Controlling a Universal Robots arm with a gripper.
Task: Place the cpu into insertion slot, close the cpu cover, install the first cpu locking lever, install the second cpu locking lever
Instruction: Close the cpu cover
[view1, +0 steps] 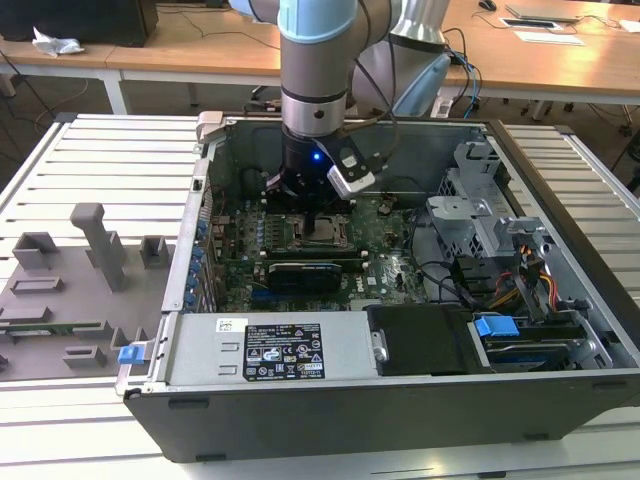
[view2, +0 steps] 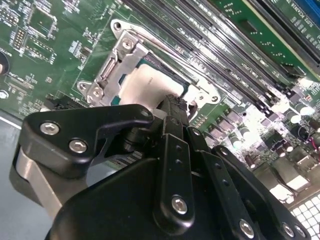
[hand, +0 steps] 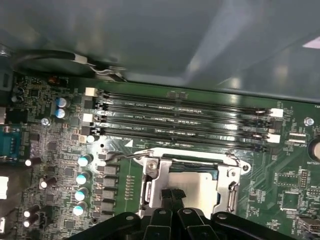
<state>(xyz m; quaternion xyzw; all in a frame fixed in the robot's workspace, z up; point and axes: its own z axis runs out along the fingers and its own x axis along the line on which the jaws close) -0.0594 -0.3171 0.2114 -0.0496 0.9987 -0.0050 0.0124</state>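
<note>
The cpu (hand: 197, 181) lies flat in the insertion slot (view1: 322, 235) on the green motherboard, silvery face up. The cpu cover (hand: 234, 182), a silvery metal frame, lies down around it, and the chip (view2: 145, 85) shows through its window. A thin wire locking lever (hand: 125, 155) runs along the cover's edge next to the memory slots; I cannot tell whether it is latched. My black gripper (hand: 172, 194) hangs straight over the socket, fingers together, tips at the chip's face with nothing between them. In the exterior view the gripper (view1: 322, 212) stands inside the open computer case.
Long black memory slots (hand: 185, 117) run beside the socket. A black card (view1: 305, 272) and the power supply (view1: 270, 350) sit on the near side, drive cages and cables (view1: 500, 250) at the exterior view's right. Grey fixtures (view1: 95, 245) stand on the table outside the case.
</note>
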